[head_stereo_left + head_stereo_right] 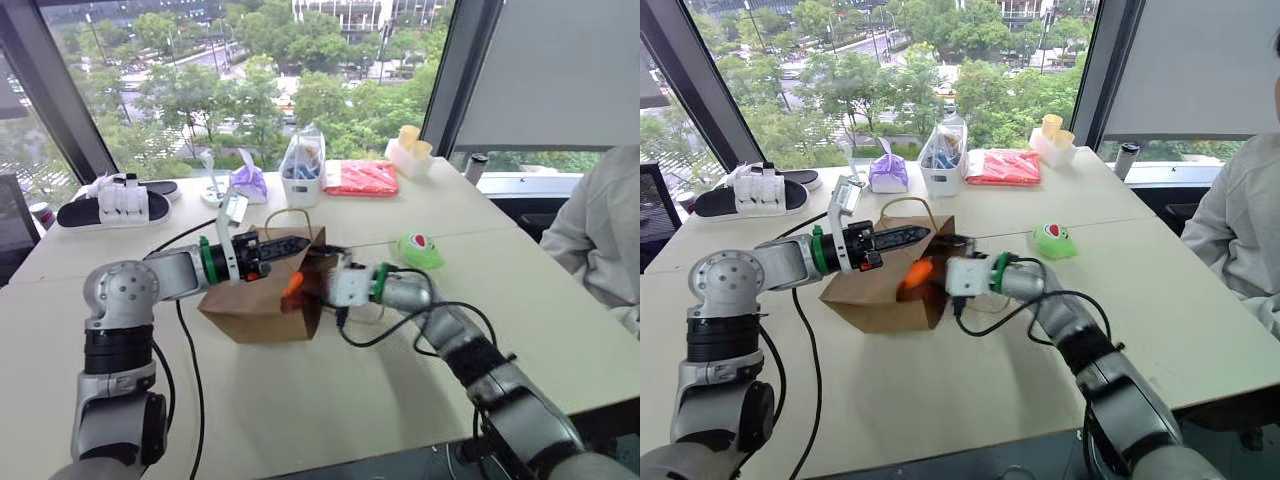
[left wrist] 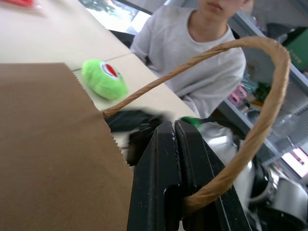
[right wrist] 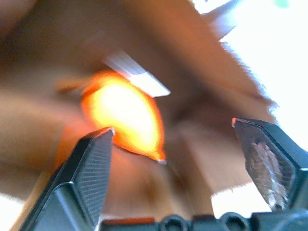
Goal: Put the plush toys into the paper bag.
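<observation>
Dropping the orange plush toy point(image 3: 126, 114) into the paper bag point(image 1: 250, 300).

I'm clenching the left gripper point(image 2: 175, 139) on the bag's handle point(image 2: 269, 101) to hold its mouth up, while the right gripper point(image 3: 178, 139) is gaping, releasing; the green plush toy point(image 1: 419, 250) is waiting on the table point(image 1: 520, 290).

Paper bag point(image 1: 255, 305) on the table point(image 1: 330, 400), mouth facing right. One plush toy point(image 1: 291, 286) at the bag's mouth; the frog toy point(image 1: 419, 250) on the table right of the bag, well apart. Behind the bag: cloth bundle point(image 1: 248, 182), plastic bag point(image 1: 301, 170); a slipper point(image 1: 112, 205) behind and left.
</observation>
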Robot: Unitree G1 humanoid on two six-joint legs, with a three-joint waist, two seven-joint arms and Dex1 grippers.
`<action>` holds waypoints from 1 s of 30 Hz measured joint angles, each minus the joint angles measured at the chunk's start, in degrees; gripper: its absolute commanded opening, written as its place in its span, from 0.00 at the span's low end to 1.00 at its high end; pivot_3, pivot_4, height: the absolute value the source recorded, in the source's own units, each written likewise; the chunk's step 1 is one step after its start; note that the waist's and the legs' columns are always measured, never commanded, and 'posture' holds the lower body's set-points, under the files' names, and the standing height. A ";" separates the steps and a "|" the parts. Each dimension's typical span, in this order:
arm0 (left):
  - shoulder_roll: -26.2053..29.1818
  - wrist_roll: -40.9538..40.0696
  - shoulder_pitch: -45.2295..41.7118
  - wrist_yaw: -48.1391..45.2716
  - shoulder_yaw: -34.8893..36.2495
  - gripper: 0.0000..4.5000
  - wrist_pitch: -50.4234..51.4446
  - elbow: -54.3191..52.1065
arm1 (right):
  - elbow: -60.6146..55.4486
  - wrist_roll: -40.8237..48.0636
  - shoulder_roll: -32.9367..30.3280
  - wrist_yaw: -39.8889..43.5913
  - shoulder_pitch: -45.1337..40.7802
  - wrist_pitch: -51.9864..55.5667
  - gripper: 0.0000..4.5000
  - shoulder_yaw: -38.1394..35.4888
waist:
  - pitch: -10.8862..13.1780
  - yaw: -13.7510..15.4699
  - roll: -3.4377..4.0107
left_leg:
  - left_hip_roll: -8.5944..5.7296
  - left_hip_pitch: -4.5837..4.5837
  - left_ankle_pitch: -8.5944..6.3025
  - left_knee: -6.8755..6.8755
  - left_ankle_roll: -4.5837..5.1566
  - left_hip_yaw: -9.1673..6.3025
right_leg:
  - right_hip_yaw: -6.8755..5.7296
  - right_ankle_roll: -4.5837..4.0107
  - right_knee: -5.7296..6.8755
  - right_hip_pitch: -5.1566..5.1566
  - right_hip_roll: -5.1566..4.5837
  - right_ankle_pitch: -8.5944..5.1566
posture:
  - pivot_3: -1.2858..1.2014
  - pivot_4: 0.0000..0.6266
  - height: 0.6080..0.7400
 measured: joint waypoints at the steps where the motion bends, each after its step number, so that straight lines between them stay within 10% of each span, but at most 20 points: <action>1: 0.18 0.25 0.02 -0.21 0.13 0.00 -0.30 0.05 | -3.74 4.59 -1.06 0.34 2.20 4.95 0.98 -3.93 | 0.00 0.13 0.00 | -0.01 0.01 -0.01 0.03 0.03 0.05 | 0.01 0.00 -0.02 0.02 -0.02 0.00 | 0.52 0.24 1.00; 7: -1.20 0.26 0.38 -0.69 -0.26 0.00 -0.45 -0.45 | -0.46 10.47 -1.47 -10.79 0.47 22.20 0.98 -16.22 | -0.01 0.62 -0.01 | 0.14 0.24 0.02 0.04 -0.01 0.32 | 0.03 -0.15 0.04 0.08 0.08 0.09 | 0.52 0.24 1.00; 18: -3.47 -0.45 2.71 0.32 -0.74 0.00 -0.10 -2.97 | 44.72 -2.10 1.53 -24.00 -19.61 23.59 0.98 -10.84 | -0.02 -0.48 -0.03 | 0.12 0.06 0.02 -0.04 0.00 0.38 | 0.07 -0.16 -0.03 -0.09 0.01 0.11 | 0.52 0.24 1.00; 27: -3.46 -2.30 2.71 2.47 -0.21 0.00 0.26 -3.55 | 52.58 -6.50 1.44 -28.79 -22.09 18.81 0.07 -8.84 | -0.03 -0.78 -0.04 | 0.12 0.09 0.01 -0.01 0.00 0.38 | 0.07 -0.15 -0.01 -0.08 0.03 0.11 | 0.52 0.24 1.00; 30: -3.41 -2.71 2.72 3.11 -0.12 0.00 0.42 -3.86 | 52.74 -7.52 0.62 -29.30 -22.03 17.54 0.02 -8.44 | -0.03 -0.74 -0.04 | 0.12 0.08 0.01 0.00 -0.01 0.38 | 0.07 -0.15 0.00 -0.08 0.03 0.11 | 0.52 0.24 1.00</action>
